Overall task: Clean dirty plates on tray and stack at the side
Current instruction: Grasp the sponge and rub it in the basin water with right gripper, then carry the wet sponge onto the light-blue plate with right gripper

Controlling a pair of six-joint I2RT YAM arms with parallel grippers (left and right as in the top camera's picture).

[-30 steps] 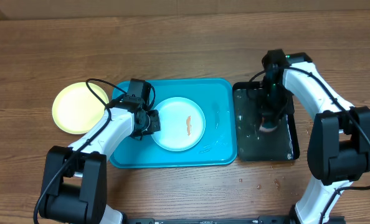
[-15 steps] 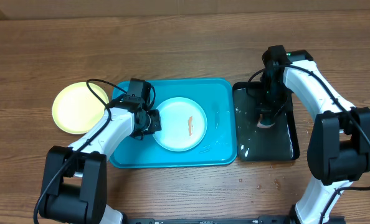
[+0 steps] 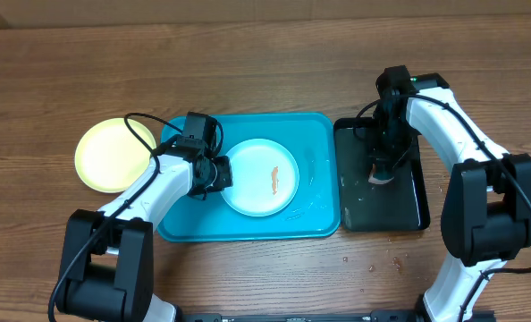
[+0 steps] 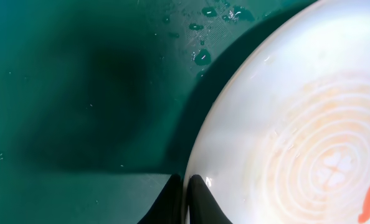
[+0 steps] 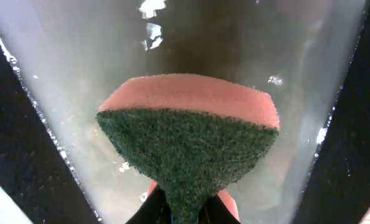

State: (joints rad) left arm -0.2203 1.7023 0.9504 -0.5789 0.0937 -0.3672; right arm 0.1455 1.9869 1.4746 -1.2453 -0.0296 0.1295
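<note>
I am looking down on a wooden table [image 3: 265, 63] with two robot arms. In the middle sits the blue tray [image 3: 315, 134]. A white plate [image 3: 259, 177] lies inside it, near the tray's centre, with a short orange smear [image 3: 272, 180] on its face. My left claw [image 3: 219, 174] reaches in from the left, its tips pressed together on the plate's left rim, pinching it. The left wrist camera shows that rim caught between the two dark fingertips [image 4: 199, 198], a shadow on the tray beside it and water droplets [image 4: 202, 57] nearby.

A yellow-green plate [image 3: 113, 154] lies flat on the table just left of the blue tray, outside it.

To the right, just beside the blue tray, is a narrower black tray [image 3: 400, 210] with a wet, shiny floor. My right claw [image 3: 382, 170] hangs over its upper half, pinching a sponge [image 5: 188, 137] that is pink with a green scouring face. I cannot tell whether the sponge touches the water.
</note>
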